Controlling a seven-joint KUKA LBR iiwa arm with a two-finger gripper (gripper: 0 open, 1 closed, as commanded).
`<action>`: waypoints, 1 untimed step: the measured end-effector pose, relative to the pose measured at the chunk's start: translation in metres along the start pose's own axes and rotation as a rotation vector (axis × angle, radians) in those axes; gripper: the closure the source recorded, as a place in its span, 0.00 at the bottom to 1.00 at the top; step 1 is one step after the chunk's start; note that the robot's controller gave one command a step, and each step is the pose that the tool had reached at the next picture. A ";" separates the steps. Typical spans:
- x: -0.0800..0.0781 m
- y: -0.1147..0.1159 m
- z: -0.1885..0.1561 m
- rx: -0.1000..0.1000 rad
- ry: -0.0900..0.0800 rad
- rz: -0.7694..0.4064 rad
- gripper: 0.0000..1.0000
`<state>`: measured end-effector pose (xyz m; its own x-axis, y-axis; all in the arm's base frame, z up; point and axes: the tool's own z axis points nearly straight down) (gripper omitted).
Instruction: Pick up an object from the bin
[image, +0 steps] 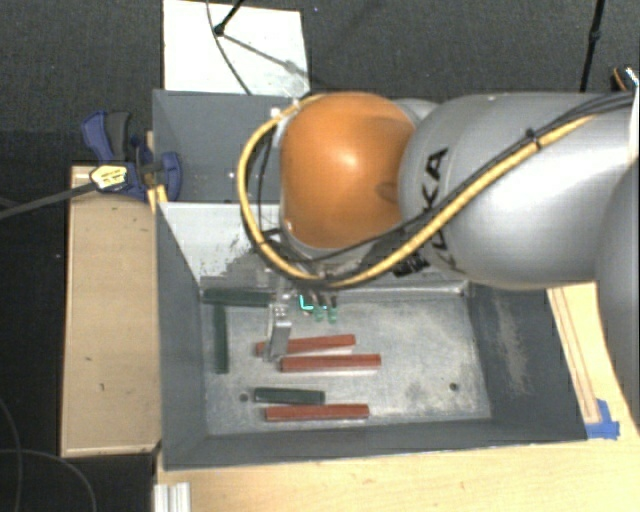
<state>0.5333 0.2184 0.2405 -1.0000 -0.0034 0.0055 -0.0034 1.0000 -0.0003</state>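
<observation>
Lying left-to-right on the floor of the grey metal bin (440, 340), the upper reddish-brown flat bar (318, 343) has its left end directly beneath the gripper (279, 343). A second, similar bar (330, 363) sits just below it. Whether the gripper stands wide or narrow, I cannot tell. A grasp would likely close across the bar's width.

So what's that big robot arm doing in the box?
A silver robot arm with an orange cover reaches down into the grey metal bin. Its gripper is low over the left end of the uppermost flat reddish-brown stick, near the bin's middle. Nothing is lifted yet. Two more reddish-brown sticks and three dark green sticks lie flat on the floor around it.
</observation>
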 end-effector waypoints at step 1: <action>0.031 -0.056 0.170 0.001 0.001 -0.171 0.00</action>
<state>0.5012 0.1625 0.0711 -0.9848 -0.1735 0.0065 -0.1736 0.9848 -0.0007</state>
